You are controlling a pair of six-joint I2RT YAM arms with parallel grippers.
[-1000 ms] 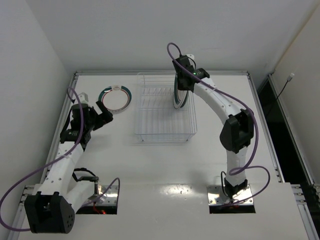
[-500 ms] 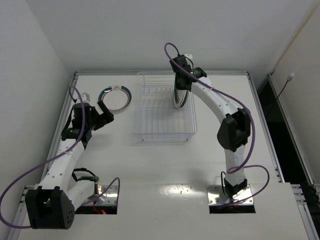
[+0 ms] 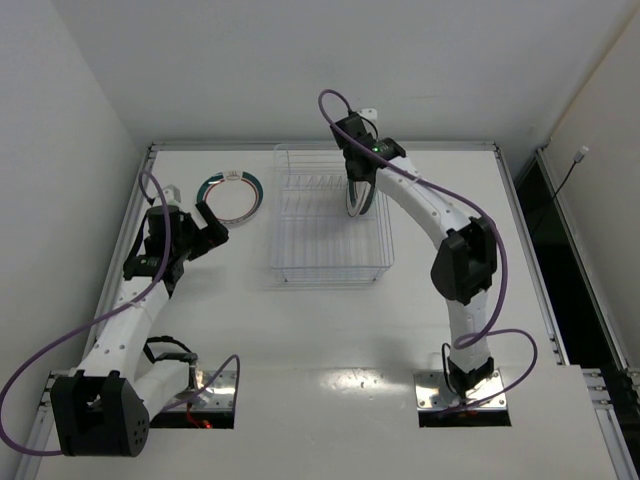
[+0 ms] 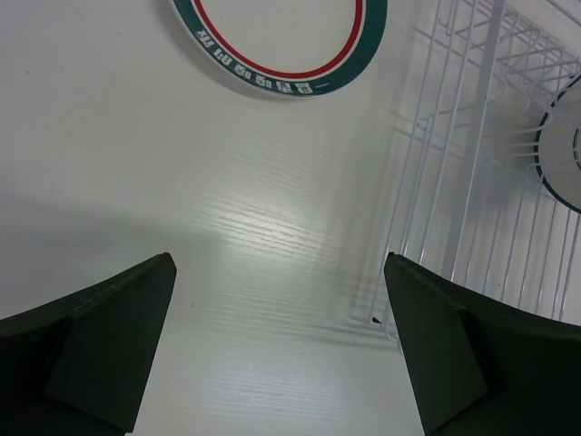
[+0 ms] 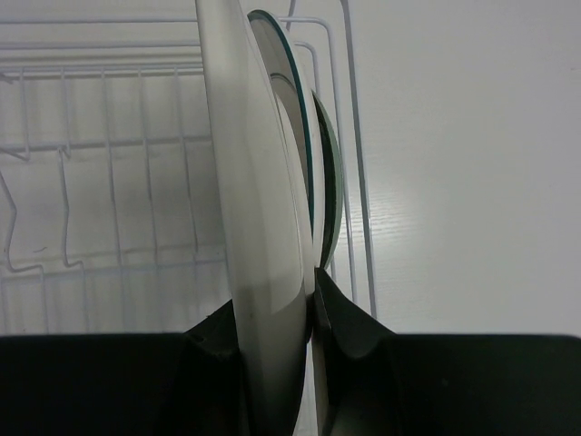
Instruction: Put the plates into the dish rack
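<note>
A white plate with a green and red rim (image 3: pixel 231 195) lies flat on the table left of the dish rack (image 3: pixel 300 262); the left wrist view shows that plate (image 4: pixel 281 36) just ahead. My left gripper (image 3: pixel 210 222) hovers near it, open and empty (image 4: pixel 281 345). My right gripper (image 3: pixel 357 185) is shut on a pale plate (image 5: pixel 263 209) held on edge inside the rack, its fingers (image 5: pixel 349 327) pinching the rim. Right beside it stand two more plates, one with a thin teal edge (image 5: pixel 307 163) and a dark green one (image 5: pixel 330 191).
The wire rack (image 4: pixel 472 136) stands close to the right of my left gripper, with an upright plate (image 4: pixel 563 154) inside it. Raised rails border the table (image 3: pixel 300 148), and white walls enclose it on the back and left.
My right gripper has barely moved over the rack, still gripping the plate. The left gripper has edged a little toward the flat plate.
</note>
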